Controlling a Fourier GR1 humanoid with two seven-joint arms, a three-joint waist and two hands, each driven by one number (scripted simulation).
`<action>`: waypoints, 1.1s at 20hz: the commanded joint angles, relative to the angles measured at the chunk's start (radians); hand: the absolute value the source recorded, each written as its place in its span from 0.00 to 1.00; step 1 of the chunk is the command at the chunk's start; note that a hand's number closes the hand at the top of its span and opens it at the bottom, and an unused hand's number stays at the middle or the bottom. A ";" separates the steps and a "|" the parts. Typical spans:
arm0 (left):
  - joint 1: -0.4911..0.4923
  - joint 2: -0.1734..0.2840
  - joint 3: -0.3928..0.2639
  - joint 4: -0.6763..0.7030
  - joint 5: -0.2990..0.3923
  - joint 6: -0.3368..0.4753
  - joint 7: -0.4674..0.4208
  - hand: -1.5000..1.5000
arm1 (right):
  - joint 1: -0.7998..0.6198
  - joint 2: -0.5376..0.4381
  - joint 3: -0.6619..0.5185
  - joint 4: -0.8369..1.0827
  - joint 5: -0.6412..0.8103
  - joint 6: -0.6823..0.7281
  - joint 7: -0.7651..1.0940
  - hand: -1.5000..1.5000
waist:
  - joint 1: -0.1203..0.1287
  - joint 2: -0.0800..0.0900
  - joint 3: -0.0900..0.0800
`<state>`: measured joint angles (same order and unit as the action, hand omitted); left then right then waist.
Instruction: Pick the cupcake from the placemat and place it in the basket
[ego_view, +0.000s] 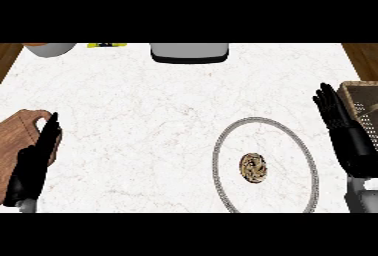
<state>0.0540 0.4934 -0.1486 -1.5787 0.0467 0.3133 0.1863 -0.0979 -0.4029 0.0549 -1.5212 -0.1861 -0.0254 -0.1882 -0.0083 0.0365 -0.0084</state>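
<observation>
Your left hand (33, 160) rests at nine o'clock over a wooden board (18, 132), fingers straight, holding nothing. The cupcake (254, 168) sits at five o'clock inside the round placemat (219, 145). Your right hand (343, 130) stands at three o'clock, fingers straight and empty, beside the basket (362, 102)

No text, label, brand, number or sign can be read on anything that shows on the counter here.
</observation>
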 joint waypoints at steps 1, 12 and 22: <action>-0.064 0.000 0.017 0.011 0.029 -0.043 0.044 0.50 | -0.115 0.026 0.019 0.132 -0.042 0.112 -0.051 1.00 | 0.022 -0.030 0.010; -0.166 -0.067 0.034 0.023 0.186 -0.136 0.047 0.50 | -0.281 0.060 0.420 -0.114 0.182 0.524 -0.441 0.00 | 0.035 -0.032 0.011; -0.222 -0.069 0.120 0.199 0.200 -0.204 -0.036 0.50 | -0.212 -0.015 0.433 -0.457 0.262 0.488 0.027 0.00 | -0.011 -0.041 0.005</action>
<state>-0.1581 0.4331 -0.0421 -1.4255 0.2534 0.1165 0.1900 -0.2734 -0.3579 0.5003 -1.8687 0.0567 0.4269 -0.3380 -0.0086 -0.0016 -0.0013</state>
